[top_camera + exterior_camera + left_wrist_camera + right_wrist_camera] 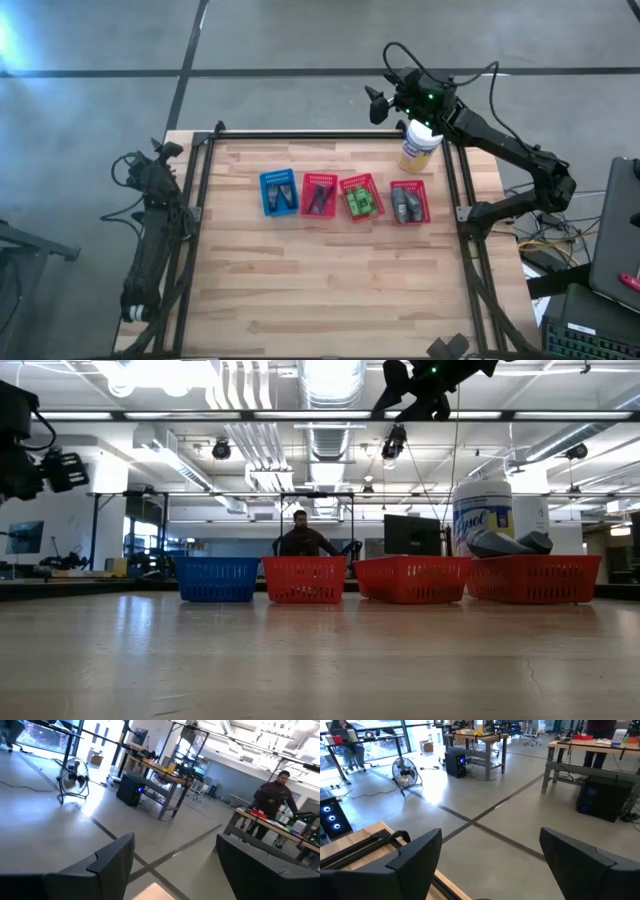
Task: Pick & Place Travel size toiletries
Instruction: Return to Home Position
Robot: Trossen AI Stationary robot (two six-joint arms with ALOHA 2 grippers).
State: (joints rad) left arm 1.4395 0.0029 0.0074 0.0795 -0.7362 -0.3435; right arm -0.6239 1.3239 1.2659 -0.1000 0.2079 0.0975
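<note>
Four small mesh baskets stand in a row mid-table. The blue basket [278, 192] holds grey tubes. The red basket beside it [320, 196] holds dark sticks. The third basket [361, 197] holds green bottles [362, 204]. The rightmost red basket [409, 202] holds grey tubes [510, 543] that stick up over its rim. My right gripper [378, 103] hangs open and high beyond the table's far edge, above the yellow canister [418, 146]; its fingers [415, 865] hold nothing. My left gripper [165, 150] waits open off the table's left edge, pointing away into the room.
The yellow canister with a white lid [482, 510] stands at the far right, behind the rightmost basket. A black frame [330, 135] runs round the table's edges. Bare wood [320, 290] lies in front of the baskets. A person [300, 538] is in the room behind.
</note>
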